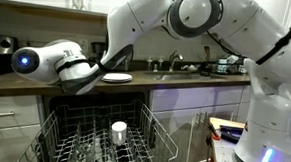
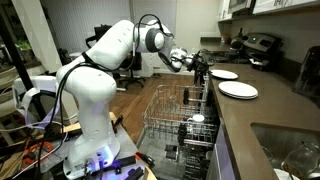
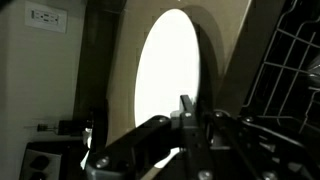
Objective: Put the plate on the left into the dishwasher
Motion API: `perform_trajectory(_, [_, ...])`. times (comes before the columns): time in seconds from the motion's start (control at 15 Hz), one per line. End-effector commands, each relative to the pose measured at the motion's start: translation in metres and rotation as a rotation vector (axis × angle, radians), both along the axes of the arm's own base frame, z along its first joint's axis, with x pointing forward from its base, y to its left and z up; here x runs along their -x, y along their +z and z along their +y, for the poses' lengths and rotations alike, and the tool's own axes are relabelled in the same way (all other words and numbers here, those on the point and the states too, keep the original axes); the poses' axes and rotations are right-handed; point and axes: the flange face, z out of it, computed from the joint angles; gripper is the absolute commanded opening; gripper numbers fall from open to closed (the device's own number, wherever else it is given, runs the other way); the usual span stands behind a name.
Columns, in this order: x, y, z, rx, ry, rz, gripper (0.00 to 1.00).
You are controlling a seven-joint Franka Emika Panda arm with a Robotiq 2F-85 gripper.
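The plate (image 3: 168,62) lies flat on the dark counter and fills the middle of the wrist view, round and plain white. My gripper (image 3: 186,103) stands at its rim with the jaws drawn together on the edge. In both exterior views the gripper (image 2: 204,68) (image 1: 102,77) reaches over the counter's front edge and meets the near rim of the plate (image 2: 224,74) (image 1: 118,78). Below the counter the dishwasher (image 1: 57,136) (image 2: 165,110) stands open, its grey wire racks pulled out.
A second white plate (image 2: 239,90) lies on the counter closer to the sink (image 2: 285,150). A white cup (image 1: 119,131) (image 2: 197,119) stands in the rack. Rack wires (image 3: 290,60) show at the wrist view's right edge. Bottles and dishes (image 1: 201,66) crowd the counter by the sink.
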Motion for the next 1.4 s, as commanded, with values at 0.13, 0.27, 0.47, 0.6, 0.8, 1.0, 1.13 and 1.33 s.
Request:
perform_trajectory(0.13, [-0.005,0.003,-0.003,-0.002,0.007,-0.040,0.07])
perform_trajectory(0.27, [-0.004,0.004,-0.003,0.004,-0.006,-0.045,0.07])
perform_trajectory(0.47, [-0.003,0.006,-0.003,0.013,-0.023,-0.060,0.07])
perform_trajectory(0.6, [-0.001,0.008,-0.003,0.019,-0.036,-0.071,0.07])
perform_trajectory(0.8, [0.000,0.011,-0.003,0.026,-0.047,-0.090,0.07])
perform_trajectory(1.0, [0.002,0.014,0.000,0.045,-0.053,-0.118,0.07])
perform_trajectory(1.13, [0.003,0.016,0.002,0.053,-0.057,-0.131,0.07])
perform_trajectory(1.33, [0.006,0.017,0.006,0.058,-0.058,-0.140,0.07])
